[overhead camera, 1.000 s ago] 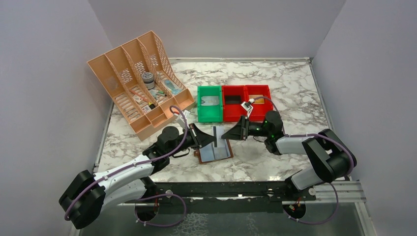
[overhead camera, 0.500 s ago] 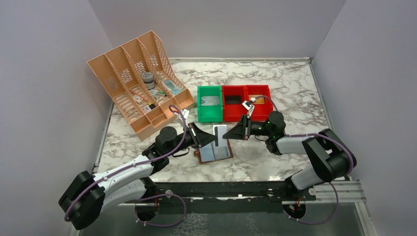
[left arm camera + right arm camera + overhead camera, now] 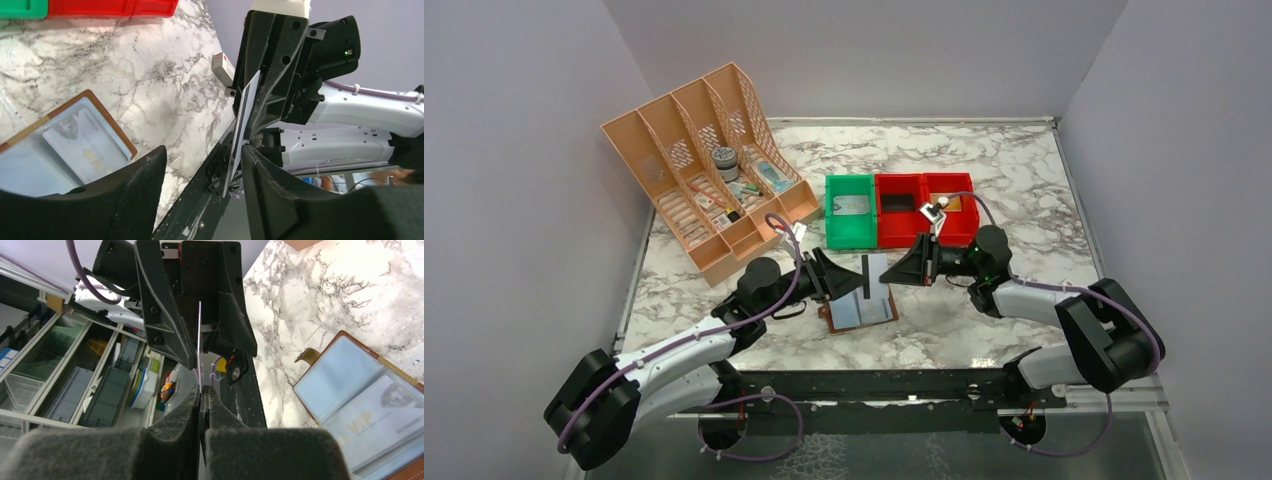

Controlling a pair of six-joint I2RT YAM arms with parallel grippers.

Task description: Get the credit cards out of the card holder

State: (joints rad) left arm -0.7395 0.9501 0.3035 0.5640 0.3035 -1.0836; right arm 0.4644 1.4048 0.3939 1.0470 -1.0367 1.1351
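Observation:
The brown card holder [image 3: 860, 312] lies open on the marble, and one pale credit card [image 3: 372, 417] still sits in its right pocket. Another credit card [image 3: 871, 274] is held roughly flat in the air above it. My right gripper [image 3: 201, 396] is shut on that card's right edge; the card [image 3: 199, 340] shows as a thin line running out from the pinched jaws. My left gripper [image 3: 202, 155] faces it from the left, open. The card [image 3: 245, 117] reaches in between the left fingers, close beside the right-hand one. The holder [image 3: 75, 145] lies below and to the left.
A peach desk organiser [image 3: 709, 165] with small items stands at the back left. A green bin [image 3: 851, 210] and red bins [image 3: 924, 205] sit just behind the grippers. A small white-and-red box [image 3: 222, 64] shows beside the right gripper.
My right gripper has closed on the raised card, and my left gripper, shut on it earlier, has opened. The right arm has shifted slightly right.

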